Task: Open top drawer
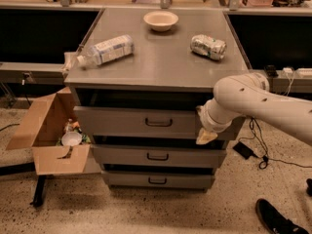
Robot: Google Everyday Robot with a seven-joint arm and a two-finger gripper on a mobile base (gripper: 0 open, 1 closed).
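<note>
One by one, counted three grey metal drawers in a single grey metal cabinet (146, 87), stacked vertically. Identified the top drawer (117, 122) as the one with the tallest front panel, directly under the cabinet's upper surface, with a dark gap along its upper edge. Noted one small dark loop handle (158, 123) at its centre, and one like handle on each of the two shorter fronts: the middle drawer (195, 157) and the bottom drawer (185, 180).

Located the two-finger gripper (206, 136) at the right end of the top drawer's front, low on the panel and overlapping its lower edge, well to the right of the loop handle. Could not tell whether the gripper was released or clenched. Traced the white robot arm (263, 104) from the right edge of the view to that point.

Counted three objects on top of the cabinet:
- one clear plastic bottle (108, 49) with a pale label, lying on its side near the left edge;
- one shallow cream bowl (161, 20), upright at the rear centre;
- one crushed silver can (208, 47) with printed markings, lying on its side at the right.

Could not read any brand or writing on the bottle label or the can.

Recorded one open brown cardboard box (46, 130) on the floor just left of the cabinet, with one white round item (71, 138) inside. Recorded one dark shoe (278, 218) on the floor at lower right.
</note>
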